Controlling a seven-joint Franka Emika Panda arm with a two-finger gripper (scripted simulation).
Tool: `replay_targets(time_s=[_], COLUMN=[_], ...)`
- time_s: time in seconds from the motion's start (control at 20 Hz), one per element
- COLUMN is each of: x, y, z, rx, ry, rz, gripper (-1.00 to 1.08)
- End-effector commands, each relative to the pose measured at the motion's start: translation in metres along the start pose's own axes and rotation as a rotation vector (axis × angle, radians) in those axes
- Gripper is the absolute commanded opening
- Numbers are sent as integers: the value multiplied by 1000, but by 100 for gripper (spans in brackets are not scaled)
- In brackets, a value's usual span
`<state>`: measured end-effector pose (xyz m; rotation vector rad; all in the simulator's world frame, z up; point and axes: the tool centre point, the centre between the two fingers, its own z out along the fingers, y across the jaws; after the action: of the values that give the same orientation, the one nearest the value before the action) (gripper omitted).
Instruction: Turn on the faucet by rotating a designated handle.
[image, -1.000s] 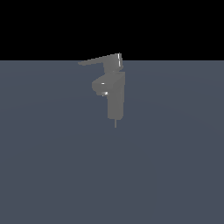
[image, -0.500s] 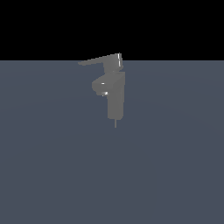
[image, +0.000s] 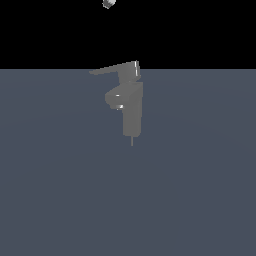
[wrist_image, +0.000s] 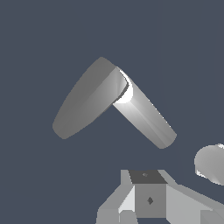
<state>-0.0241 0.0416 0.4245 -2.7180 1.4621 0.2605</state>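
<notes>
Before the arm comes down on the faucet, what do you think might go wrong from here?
1. The handle is thin and tapers to a point, so the fingers might slip off it.
2. The rounded spout sits just beneath the handle on the same side; a low approach might hit it instead.

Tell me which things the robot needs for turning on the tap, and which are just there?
Needed:
faucet
handle, the flat lever on top
tool, only a small bit of it shows high above the faucet

Just there:
floor, plain dark grey; nothing else lies about
</notes>
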Motion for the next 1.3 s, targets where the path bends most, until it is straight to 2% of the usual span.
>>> replay_targets(time_s=[0.0, 0.6, 1.25], x=[7, 35, 56], y=[-13, -74, -129], z=[8, 56, 119], rx=[-5, -38, -70], ry=[-4, 1, 40], rz=[68, 382, 690], gripper=[-100, -100, -100])
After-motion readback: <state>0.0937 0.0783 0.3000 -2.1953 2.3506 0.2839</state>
